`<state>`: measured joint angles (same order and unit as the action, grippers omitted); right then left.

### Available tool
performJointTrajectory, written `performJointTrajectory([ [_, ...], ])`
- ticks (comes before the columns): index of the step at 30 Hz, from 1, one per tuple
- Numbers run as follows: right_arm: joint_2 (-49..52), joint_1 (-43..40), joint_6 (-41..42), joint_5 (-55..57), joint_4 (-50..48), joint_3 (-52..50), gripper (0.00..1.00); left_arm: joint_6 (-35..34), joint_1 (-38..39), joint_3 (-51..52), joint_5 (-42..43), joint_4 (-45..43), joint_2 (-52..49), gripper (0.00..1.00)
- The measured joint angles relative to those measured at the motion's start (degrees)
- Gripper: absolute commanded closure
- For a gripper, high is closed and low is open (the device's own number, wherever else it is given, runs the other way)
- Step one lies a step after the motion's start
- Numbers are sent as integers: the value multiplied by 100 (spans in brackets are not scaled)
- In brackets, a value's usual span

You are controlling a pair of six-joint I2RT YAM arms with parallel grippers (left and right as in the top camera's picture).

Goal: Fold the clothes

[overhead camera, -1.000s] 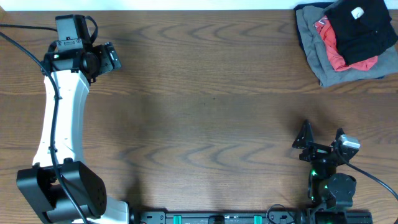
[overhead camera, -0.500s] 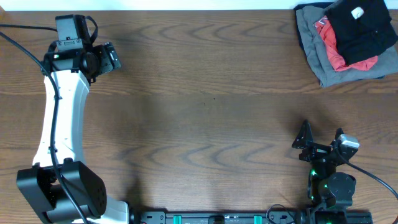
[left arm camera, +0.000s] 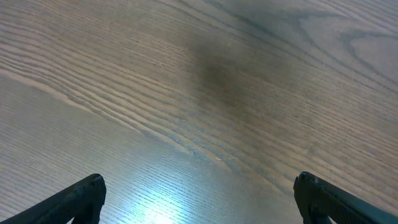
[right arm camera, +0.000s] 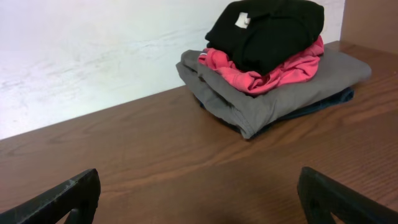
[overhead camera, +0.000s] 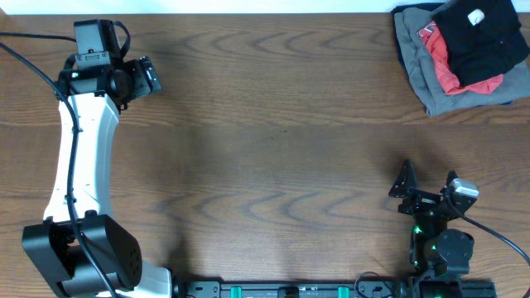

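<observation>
The clothes, a black T-shirt (overhead camera: pixel 480 37) with a small white patch, lie bundled on top of a pile at the table's far right corner; the right wrist view shows the black T-shirt (right arm camera: pixel 267 31) from the side. My right gripper (overhead camera: pixel 429 184) stands open near the front right edge, well short of the pile, nothing between its fingers (right arm camera: pixel 74 196). My left gripper (overhead camera: pixel 149 76) is open at the far left, over bare wood, with its fingertips (left arm camera: pixel 81 196) wide apart and empty.
Under the T-shirt lie a red garment (overhead camera: pixel 451 74), a grey garment (overhead camera: pixel 422 70) and a dark blue one (right arm camera: pixel 317 106), stacked. A white wall (right arm camera: pixel 93 56) runs behind the table's far edge. The wooden table (overhead camera: pixel 273 149) stretches between the two arms.
</observation>
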<state>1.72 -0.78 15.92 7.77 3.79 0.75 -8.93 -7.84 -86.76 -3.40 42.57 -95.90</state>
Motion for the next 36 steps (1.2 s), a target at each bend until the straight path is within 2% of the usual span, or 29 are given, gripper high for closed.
performJointTrajectory([
  [21,2,0,0,-2,0,-2,1,0,0,2,2,7,291,2],
  [29,4,0,0,-2,0,-2,1,0,0,387,2,-7,1558,2],
  [36,7,0,0,-2,-7,-2,1,0,0,2000,0,-2,3228,2],
])
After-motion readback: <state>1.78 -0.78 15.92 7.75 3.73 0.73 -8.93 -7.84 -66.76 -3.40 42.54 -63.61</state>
